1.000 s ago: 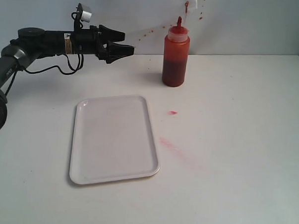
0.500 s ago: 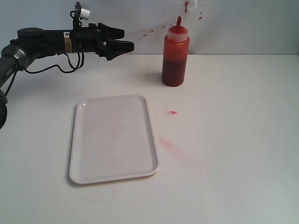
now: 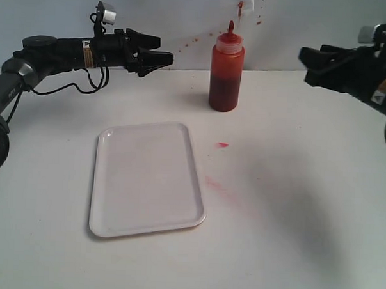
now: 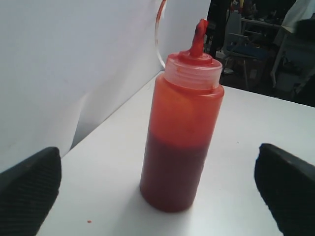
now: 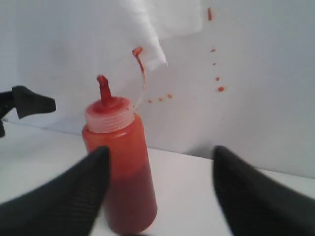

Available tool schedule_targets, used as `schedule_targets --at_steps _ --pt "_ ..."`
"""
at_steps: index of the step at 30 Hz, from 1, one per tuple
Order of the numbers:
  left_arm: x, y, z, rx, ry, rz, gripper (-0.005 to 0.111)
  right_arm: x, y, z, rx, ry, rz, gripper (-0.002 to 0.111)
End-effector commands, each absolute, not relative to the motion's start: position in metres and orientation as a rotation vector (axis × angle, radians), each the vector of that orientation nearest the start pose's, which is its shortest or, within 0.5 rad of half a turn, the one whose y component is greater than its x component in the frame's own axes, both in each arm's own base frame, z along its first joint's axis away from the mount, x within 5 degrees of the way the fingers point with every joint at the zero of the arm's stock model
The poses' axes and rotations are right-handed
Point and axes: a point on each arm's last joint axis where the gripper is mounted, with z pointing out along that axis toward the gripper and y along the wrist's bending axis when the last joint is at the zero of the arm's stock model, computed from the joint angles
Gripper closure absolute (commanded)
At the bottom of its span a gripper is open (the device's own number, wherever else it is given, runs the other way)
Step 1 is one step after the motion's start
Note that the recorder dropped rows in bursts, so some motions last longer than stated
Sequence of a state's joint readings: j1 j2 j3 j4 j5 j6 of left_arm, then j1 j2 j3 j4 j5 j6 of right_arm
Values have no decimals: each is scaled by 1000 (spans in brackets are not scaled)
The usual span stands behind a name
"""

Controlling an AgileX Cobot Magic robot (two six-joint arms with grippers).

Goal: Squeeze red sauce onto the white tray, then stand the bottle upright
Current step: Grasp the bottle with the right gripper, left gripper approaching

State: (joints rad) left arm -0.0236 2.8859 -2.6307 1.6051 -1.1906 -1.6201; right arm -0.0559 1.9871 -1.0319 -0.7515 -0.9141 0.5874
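The bottle [image 3: 226,72] stands upright at the back middle of the table, red sauce dark in its lower part, its nozzle stained red. The white tray [image 3: 147,178] lies flat in front and to the left of it, its surface plain white. My left gripper [image 3: 163,57] hovers open to the left of the bottle, pointing at it and apart from it. In the left wrist view the bottle [image 4: 182,142] stands between and beyond the fingers [image 4: 29,191]. My right gripper [image 3: 306,67] reaches in from the right, open; the bottle [image 5: 120,167] is ahead of its fingers [image 5: 64,201].
A small red spot [image 3: 223,145] and a pale pink smear [image 3: 220,187] mark the table to the right of the tray. Red splashes [image 3: 241,6] dot the back wall above the bottle. A cable [image 3: 86,85] hangs under the left arm.
The right arm has come into the exterior view from the right with its jaws apart. The left gripper rose slightly, then stayed still. Bottle and tray have not moved.
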Motion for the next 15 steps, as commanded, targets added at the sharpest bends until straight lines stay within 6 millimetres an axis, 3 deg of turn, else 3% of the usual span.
schedule_targets --at_steps 1,3,7,15 --pt "568 -95 133 859 1553 -1005 2 469 57 144 -536 1675 536 14" --pt "569 -95 133 855 1554 -997 2 491 80 127 -625 1700 516 17" --pt "569 -95 128 881 1556 -976 2 520 119 118 -631 1687 526 20" --pt "567 -94 117 979 1620 -906 2 534 149 115 -635 1729 447 24"
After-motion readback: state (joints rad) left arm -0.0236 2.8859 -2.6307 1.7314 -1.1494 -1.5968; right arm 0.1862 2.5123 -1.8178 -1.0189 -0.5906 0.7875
